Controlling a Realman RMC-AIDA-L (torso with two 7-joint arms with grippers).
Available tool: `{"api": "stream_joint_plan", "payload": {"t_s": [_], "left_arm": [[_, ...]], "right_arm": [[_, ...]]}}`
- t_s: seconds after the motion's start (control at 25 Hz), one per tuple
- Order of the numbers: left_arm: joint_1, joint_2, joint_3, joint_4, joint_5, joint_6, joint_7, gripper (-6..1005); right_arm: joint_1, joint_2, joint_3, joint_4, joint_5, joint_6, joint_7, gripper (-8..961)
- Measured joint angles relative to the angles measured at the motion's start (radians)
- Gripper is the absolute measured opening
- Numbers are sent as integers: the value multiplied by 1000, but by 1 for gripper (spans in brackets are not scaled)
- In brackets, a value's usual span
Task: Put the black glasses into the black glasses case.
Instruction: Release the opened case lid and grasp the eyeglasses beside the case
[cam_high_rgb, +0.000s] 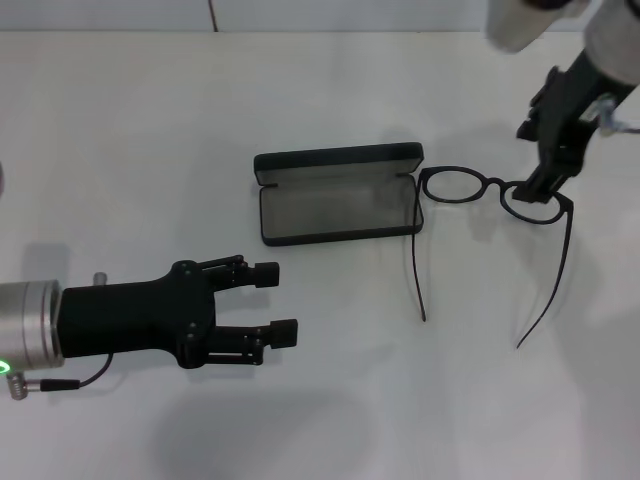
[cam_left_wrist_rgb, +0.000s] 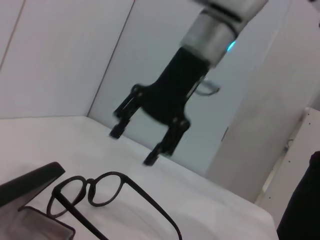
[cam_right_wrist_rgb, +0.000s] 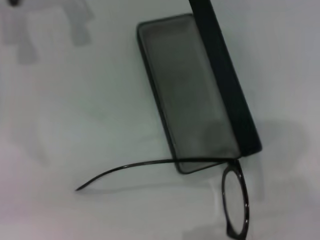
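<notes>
Right tool (cam_high_rgb: 537, 190), fingers spread, poised over the outer lens of the glasses (cam_high_rgb: 490, 192), which lie on the desk (cam_high_rgb: 120, 130) with temples unfolded, the inner lens just beside the end of the open case (cam_high_rgb: 340, 195). Left tool (cam_high_rgb: 272, 302), also spread, idles near the case. Risk: a thin rim may slip or twist; splayed temples may catch the case wall. No legible writing.

Looks like a lab or test room to me: plain white surface (cam_high_rgb: 150, 130), bare pale wall panels (cam_left_wrist_rgb: 60, 55) behind it, nothing homey, just a staged robot setup.
</notes>
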Motion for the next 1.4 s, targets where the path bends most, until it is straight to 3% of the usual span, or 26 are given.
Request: {"api": "stream_joint_plan", "payload": {"t_s": [0.44,0.56,0.68,1.4], "left_arm": [[-8,-5,0,-3,1,-12,-2,880],[-14,-6,2,-12,1,-13,-2,880],[-17,-8,4,-18,1,-14,-2,880],[-24,-19,7,-17,1,-17,-3,880]], "right_arm": [[-12,4,-66,187,60,261,-6,729],[-10,4,-81,217,73,293,-9,700],[0,4,-86,250,76,315,-10,501],[16,4,-173,385,152,461,-1,364]]}}
